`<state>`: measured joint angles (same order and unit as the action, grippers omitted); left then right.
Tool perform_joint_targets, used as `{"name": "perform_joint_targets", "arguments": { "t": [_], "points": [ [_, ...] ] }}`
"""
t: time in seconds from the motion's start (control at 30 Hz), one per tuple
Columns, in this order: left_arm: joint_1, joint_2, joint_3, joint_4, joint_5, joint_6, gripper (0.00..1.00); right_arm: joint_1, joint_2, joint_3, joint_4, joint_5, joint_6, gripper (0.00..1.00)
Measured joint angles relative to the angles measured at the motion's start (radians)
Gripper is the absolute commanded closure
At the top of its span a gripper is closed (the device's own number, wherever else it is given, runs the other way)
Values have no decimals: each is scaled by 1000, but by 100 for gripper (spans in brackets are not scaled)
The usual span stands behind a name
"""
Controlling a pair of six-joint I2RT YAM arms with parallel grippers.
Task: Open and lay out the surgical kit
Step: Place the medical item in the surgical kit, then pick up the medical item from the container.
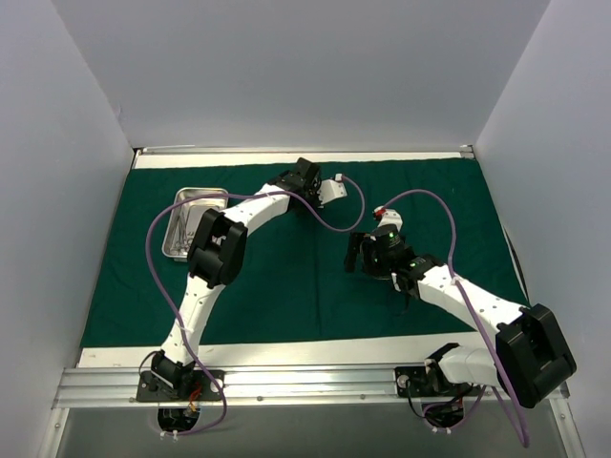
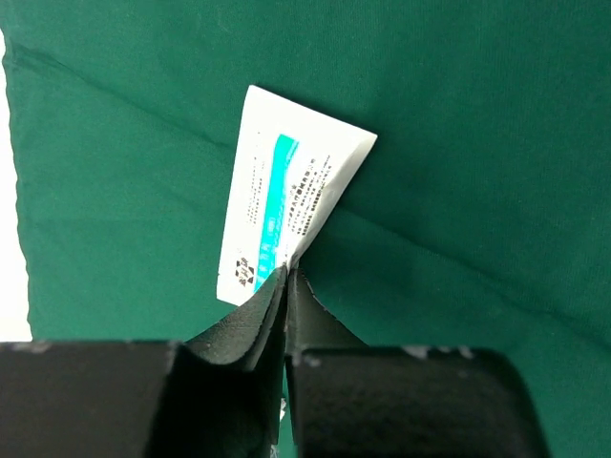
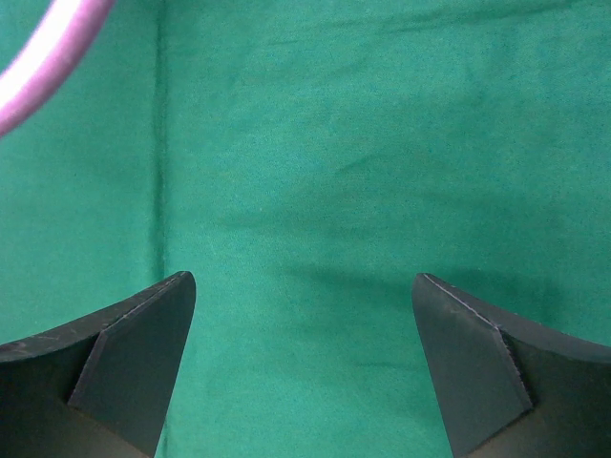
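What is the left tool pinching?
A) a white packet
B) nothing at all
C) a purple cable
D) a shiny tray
A: the left tool is closed on the near edge of the packet, with the cloth behind it.

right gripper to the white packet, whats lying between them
In the top view, bare green cloth, with a purple cable looping across it.
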<state>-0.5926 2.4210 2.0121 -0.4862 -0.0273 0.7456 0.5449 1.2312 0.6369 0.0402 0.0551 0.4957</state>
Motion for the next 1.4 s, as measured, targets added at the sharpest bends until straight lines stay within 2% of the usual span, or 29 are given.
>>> {"name": "perform_joint_targets", "arguments": {
  "t": [0.07, 0.57, 0.7, 0.83, 1.0, 1.07, 1.17, 1.23, 1.4],
  "points": [
    [1, 0, 2, 0, 1, 1, 83, 0, 3, 0, 0, 0, 0, 8],
    [3, 1, 5, 1, 18, -9, 68, 0, 7, 0, 0, 0, 0, 8],
    [6, -6, 4, 6, 34, -36, 60, 0, 6, 0, 0, 0, 0, 8],
    [10, -44, -5, 20, 51, -99, 47, 0, 3, 0, 0, 0, 0, 8],
    [19, -162, -49, 53, 66, -233, 25, 0, -14, -2, 1, 0, -1, 8],
    [24, -239, -112, 108, 60, -300, 21, 0, -23, -3, 2, 0, -3, 8],
    [27, -375, -235, 187, 34, -391, 19, 1, -39, -7, 2, 0, -5, 9],
    [33, -468, -319, 228, 8, -454, 12, 2, -53, -10, 2, 0, -8, 8],
    [69, -676, -483, 272, -93, -621, 5, 6, -80, -10, 8, 0, -26, 8]
  ]
}}
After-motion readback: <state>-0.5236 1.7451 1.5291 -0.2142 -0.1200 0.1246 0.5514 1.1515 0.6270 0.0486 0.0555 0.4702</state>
